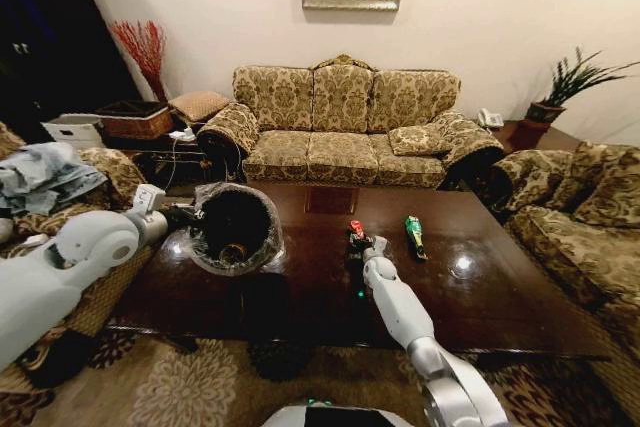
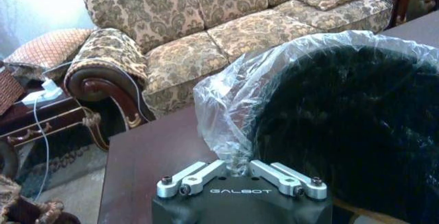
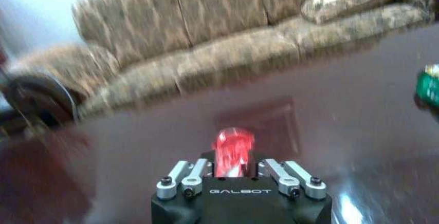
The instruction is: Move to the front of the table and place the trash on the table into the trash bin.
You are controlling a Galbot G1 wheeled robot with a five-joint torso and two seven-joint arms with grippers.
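Observation:
On the left part of the dark brown table [image 1: 480, 297] stands the black trash bin [image 1: 236, 219] with its clear liner [image 2: 233, 95]. A tan piece [image 1: 232, 252] lies inside it. My left gripper [image 1: 190, 215] [image 2: 237, 170] is shut on the liner at the bin's rim. Near the table's middle, my right gripper [image 1: 358, 240] [image 3: 232, 167] is closing on the red piece of trash [image 1: 356, 230] [image 3: 232, 147]. The green bottle [image 1: 414, 236] [image 3: 428, 86] lies on the wood just right of it.
A patterned sofa [image 1: 345, 122] stands behind the table and an armchair [image 1: 585, 207] at the right. A low side table with a basket [image 1: 135, 119] is at the back left. A patterned rug [image 1: 200, 387] lies under the table's near edge.

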